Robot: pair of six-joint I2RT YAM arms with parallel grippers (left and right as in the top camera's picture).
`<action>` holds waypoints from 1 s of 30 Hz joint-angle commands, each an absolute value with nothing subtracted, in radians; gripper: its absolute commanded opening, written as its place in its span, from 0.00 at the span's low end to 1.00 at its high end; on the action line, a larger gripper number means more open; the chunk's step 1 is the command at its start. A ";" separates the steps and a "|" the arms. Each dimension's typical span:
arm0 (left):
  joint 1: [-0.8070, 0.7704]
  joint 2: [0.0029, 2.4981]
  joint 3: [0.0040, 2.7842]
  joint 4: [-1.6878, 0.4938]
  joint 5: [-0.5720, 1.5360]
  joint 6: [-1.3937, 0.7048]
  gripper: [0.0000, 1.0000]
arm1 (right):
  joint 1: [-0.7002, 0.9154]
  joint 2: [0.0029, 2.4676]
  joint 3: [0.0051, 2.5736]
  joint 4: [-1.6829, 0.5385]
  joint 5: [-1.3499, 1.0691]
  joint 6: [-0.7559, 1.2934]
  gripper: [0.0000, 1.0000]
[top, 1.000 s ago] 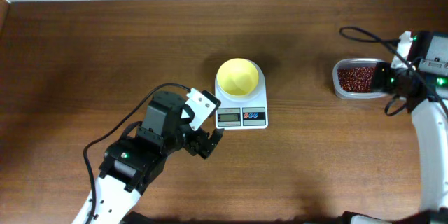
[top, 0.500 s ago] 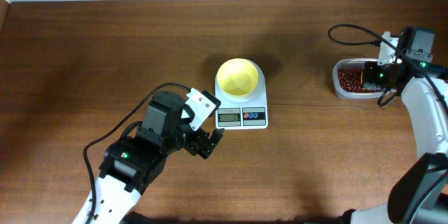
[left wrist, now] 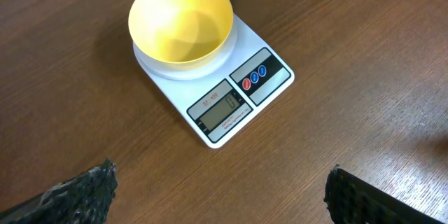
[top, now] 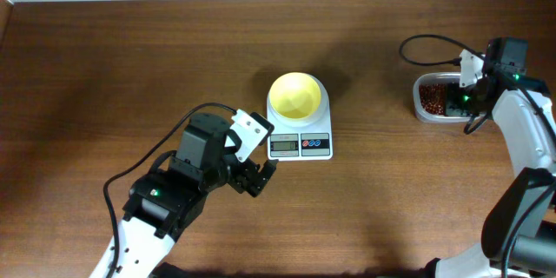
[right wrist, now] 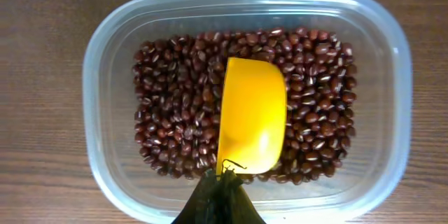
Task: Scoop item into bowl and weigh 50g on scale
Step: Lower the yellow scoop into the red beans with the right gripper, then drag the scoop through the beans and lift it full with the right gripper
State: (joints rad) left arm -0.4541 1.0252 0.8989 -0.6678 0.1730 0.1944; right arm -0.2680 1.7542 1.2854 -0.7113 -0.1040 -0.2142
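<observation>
My right claw (right wrist: 218, 199) is clenched on the handle end of a yellow scoop (right wrist: 252, 115). The scoop's head sits down among the red beans (right wrist: 175, 112), and from my wrist camera I cannot tell how deep it goes. The beans fill the floor of a clear plastic container (right wrist: 105, 56) with rounded corners. They lie on every side of the scoop's head. The container stands close to the right edge of the desk (top: 130, 52), in its far half.

My left claw (top: 262, 176) is released, its fingers spread wide with nothing between them. It hangs over bare wood towards the near edge, just to the left of the scale's near-left corner and not touching it.

The white scale (top: 300, 143) stands about midway between the left and right edges of the desk, well apart from the container. Its grey display and its red and blue buttons face the near edge. The digits on the display are too small for me to read. The pale yellow bowl (top: 295, 95) sits upright on the far part of the scale, covering most of the weighing plate. Its inside shows only yellow.
</observation>
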 commanded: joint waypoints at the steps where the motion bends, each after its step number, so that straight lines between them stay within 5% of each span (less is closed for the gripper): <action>1: -0.458 1.026 0.891 -0.667 0.187 0.211 0.99 | -0.297 1.773 1.267 -0.731 -0.224 -0.220 0.04; 12: -0.458 1.027 0.891 -0.667 0.187 0.211 0.99 | -0.392 1.776 1.260 -0.731 -0.462 -0.194 0.04; 30: -0.458 1.026 0.891 -0.667 0.187 0.211 0.99 | -0.394 1.891 1.254 -0.725 -0.520 -0.096 0.04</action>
State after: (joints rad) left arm -0.4541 1.0252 0.8989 -0.6682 0.1730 0.1944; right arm -0.3977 1.8431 1.2709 -0.7174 -0.5110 -0.1074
